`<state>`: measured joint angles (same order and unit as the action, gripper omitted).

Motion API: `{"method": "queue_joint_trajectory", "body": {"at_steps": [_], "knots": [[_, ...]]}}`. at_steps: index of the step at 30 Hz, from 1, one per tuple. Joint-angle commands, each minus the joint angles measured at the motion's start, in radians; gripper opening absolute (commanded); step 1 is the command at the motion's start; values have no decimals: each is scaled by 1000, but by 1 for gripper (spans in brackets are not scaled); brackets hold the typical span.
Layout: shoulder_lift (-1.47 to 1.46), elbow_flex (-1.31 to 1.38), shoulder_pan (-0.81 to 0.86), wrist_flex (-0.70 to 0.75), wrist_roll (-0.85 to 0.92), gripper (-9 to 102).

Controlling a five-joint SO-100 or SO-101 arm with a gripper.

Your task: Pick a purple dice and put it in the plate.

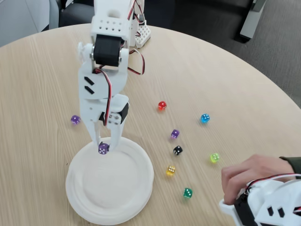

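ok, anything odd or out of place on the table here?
Nothing damaged or spilled. A person's hand rests on the round wooden table at lower right, on a second white device. Small translucent dice lie scattered loose right of the white paper plate.

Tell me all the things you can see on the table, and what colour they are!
Purple dice: three; one held between the fingers over the plate's far rim, one left of the arm, one right of the plate.
Red die: one, mid-table.
Blue die: one, right of the red.
Black die: one, below the right purple one.
Yellow die: one, beside the plate.
Lime die: one, near the hand.
Green die: one, lower right.
Plate: one, white, front left.
Table: one, light wood, round.
Person's hand: one, lower right, on a white device.
Robot arm: white; fingers shut on a purple die.
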<state>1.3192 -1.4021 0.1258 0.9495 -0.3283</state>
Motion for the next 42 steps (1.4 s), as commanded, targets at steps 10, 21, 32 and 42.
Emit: {"method": "queue_joint_trajectory", "body": {"at_steps": [10, 21, 32, 42], "knots": [[25, 8, 2, 5, -37, 0], [314, -29, -18, 187, -265, 0], [844, -497, -262, 500, -244, 0], [1342, -1075, -249, 456, 130, 0]]}}
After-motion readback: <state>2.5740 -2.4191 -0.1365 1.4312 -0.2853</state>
